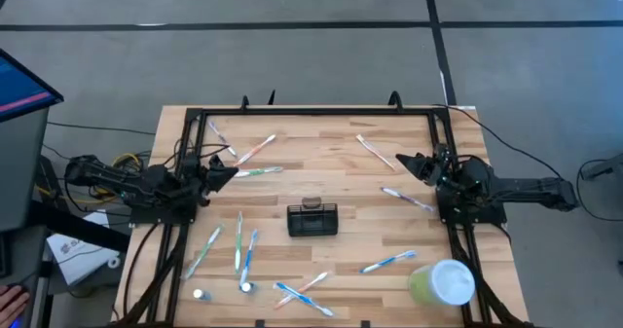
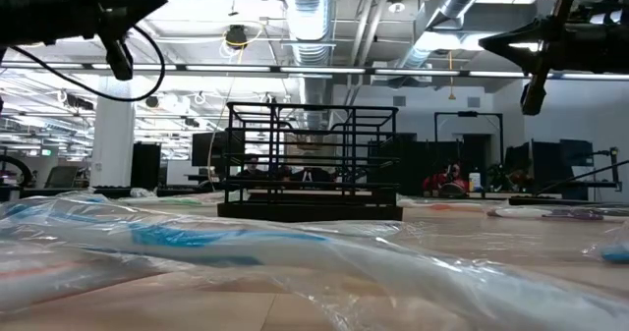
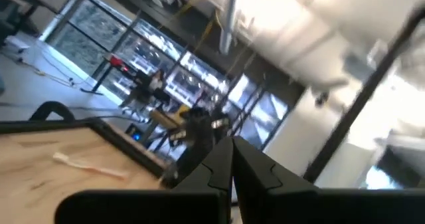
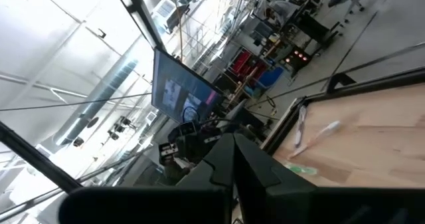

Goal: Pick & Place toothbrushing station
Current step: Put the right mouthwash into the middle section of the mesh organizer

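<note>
While unseen below, cup (image 1: 443, 283) overhead.

toothbrushing station (image 1: 312, 219) mid-table (image 1: 331, 172), toothbrushes (image 1: 238, 242) scattered around it, cup (image 1: 440, 283) at right front corner

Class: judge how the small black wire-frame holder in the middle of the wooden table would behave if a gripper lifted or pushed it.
The small black wire-frame holder looks like an open grid of thin bars, so it is probably light and stiff. Its base sits flat on the wooden table, so a low push would likely slide it; a push near its top might tip it.
</note>
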`<state>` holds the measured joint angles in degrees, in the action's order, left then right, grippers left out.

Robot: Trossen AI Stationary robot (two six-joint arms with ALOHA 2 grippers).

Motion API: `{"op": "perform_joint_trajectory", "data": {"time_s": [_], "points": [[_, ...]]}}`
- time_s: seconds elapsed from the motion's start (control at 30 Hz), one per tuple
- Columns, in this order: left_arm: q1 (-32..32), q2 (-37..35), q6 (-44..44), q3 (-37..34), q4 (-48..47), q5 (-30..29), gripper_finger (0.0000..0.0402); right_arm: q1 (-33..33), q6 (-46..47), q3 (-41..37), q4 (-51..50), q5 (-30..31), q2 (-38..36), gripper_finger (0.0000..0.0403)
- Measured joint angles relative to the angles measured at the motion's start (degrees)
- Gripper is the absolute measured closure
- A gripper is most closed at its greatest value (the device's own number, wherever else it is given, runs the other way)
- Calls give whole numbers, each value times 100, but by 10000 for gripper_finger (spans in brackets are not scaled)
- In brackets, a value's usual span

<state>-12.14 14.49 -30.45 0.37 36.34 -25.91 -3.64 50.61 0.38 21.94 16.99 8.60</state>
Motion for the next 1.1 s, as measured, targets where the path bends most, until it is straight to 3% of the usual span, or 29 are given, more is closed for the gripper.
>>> {"op": "perform_joint_trajectory", "data": {"time_s": [0.43, 0.7, 0.9, 1.1], "points": [[0, 27, -505, -1, 878, -59, 400, -212, 235, 43, 736, 409, 0, 403], [0, 29, -599, -1, 902, 227, 400, -205, -445, 832, 736, 401, 43, 403], [1, 152, -602, 13, 909, 231, 400, -205, -801, 1592, 525, 393, 522, 403], [0, 894, -592, 417, 921, 430, 400, -201, -815, 2419, -252, 245, 1431, 403]]}}
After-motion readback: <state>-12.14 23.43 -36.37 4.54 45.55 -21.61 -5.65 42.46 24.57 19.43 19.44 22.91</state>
